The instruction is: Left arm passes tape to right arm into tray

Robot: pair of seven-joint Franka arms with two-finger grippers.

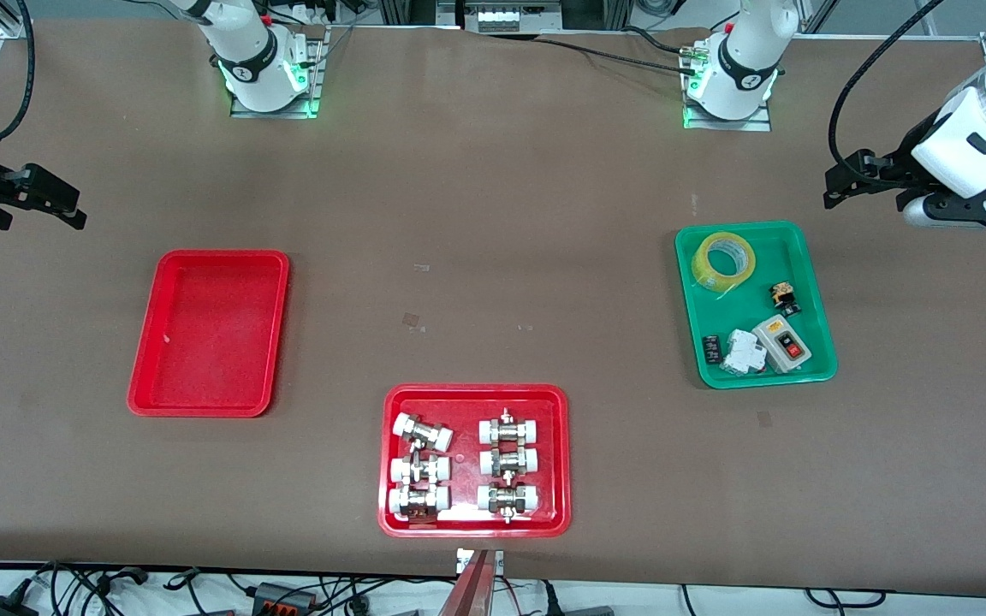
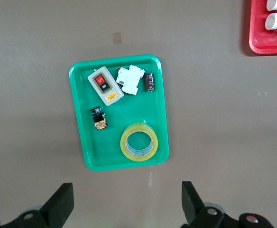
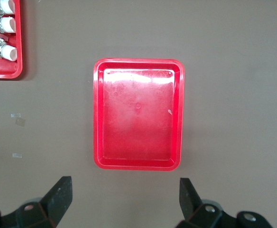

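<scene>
We are holding the left gripper (image 2: 127, 204) and right gripper (image 3: 125, 202) jaws apart, risking the tape (image 1: 723, 259) slipping against the green tray (image 1: 810, 282).

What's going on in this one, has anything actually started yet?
Nothing is being handled yet. The tape lies in the green tray at the left arm's end of the table, beside a switch box and other small parts. The left gripper hangs open above that tray, holding nothing. The right gripper hangs open and unladen over the table by the plain red tray, which has nothing in it. A second red tray, nearest the front camera, holds pipe fittings.
</scene>
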